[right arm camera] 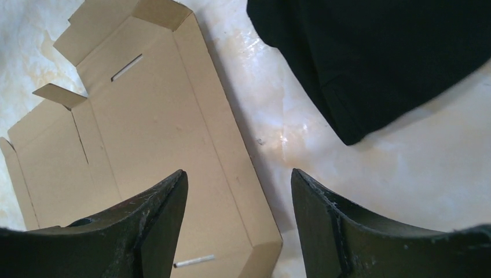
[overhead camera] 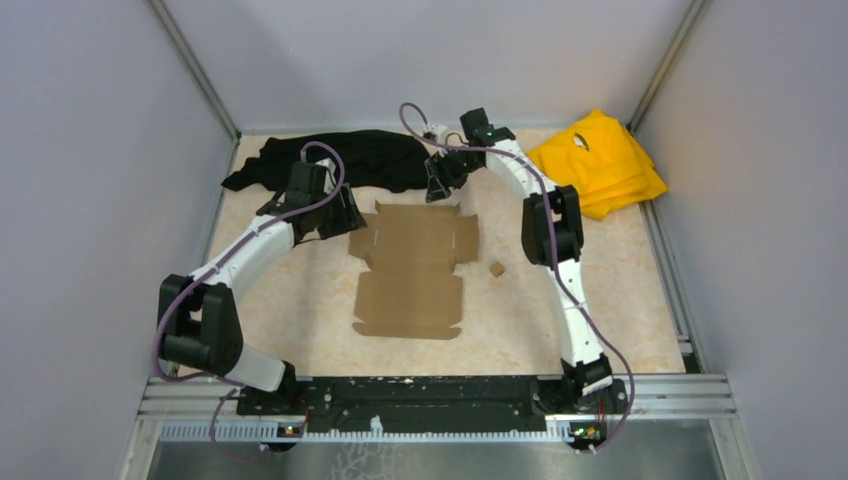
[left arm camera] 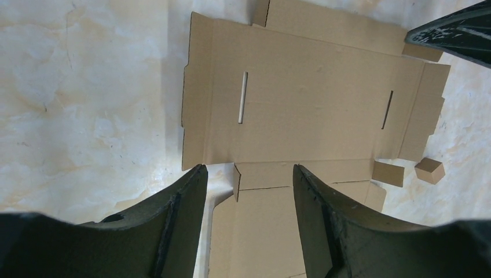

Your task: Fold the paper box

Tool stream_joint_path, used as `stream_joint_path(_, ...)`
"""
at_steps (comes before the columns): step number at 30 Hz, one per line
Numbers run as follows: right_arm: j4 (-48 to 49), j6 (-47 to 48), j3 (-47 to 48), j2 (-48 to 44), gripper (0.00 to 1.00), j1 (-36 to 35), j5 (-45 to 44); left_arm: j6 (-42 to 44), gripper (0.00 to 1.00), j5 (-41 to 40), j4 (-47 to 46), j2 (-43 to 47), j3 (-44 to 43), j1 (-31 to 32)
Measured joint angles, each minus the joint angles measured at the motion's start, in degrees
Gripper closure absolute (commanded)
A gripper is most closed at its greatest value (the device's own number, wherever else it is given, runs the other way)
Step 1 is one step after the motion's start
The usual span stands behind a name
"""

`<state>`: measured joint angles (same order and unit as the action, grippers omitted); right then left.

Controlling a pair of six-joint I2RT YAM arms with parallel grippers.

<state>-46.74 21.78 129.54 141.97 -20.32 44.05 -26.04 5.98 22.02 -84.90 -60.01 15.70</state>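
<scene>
The paper box (overhead camera: 415, 265) is a flat brown die-cut cardboard sheet with flaps and slits, lying in the middle of the table. It also shows in the left wrist view (left arm camera: 312, 104) and the right wrist view (right arm camera: 150, 133). My left gripper (overhead camera: 345, 215) hovers open and empty at the sheet's far left corner; its fingers straddle the sheet's left edge (left arm camera: 249, 174). My right gripper (overhead camera: 437, 188) hovers open and empty over the sheet's far edge (right arm camera: 238, 176).
A black cloth (overhead camera: 340, 160) lies at the back left, close to both grippers, and shows in the right wrist view (right arm camera: 376, 58). A yellow cloth (overhead camera: 600, 160) lies at the back right. A tiny brown cube (overhead camera: 496, 268) sits right of the sheet (left arm camera: 429, 170).
</scene>
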Motion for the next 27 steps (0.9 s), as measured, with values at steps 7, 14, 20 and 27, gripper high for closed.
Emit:
stream_joint_path(7, -0.20, 1.20, -0.11, 1.81, 0.35, -2.84, -1.44, 1.01, 0.38, -0.42, 0.66, -0.22, 0.00, 0.00)
stream_joint_path(14, 1.53, 1.20, -1.03, 1.86, 0.34, -3.69, -3.23, 1.70, 0.38, -0.44, 0.92, -0.35, -0.07, 0.00)
stream_joint_path(20, 2.82, 1.20, -2.05, 1.92, 0.34, -3.93, -5.46, 1.90, 0.39, -0.42, 0.96, -0.94, -0.22, 0.00)
stream_joint_path(27, 3.91, 1.25, -2.05, 2.08, 0.34, -3.96, -6.03, 2.14, 0.39, -0.42, 0.96, -1.05, -0.28, 0.00)
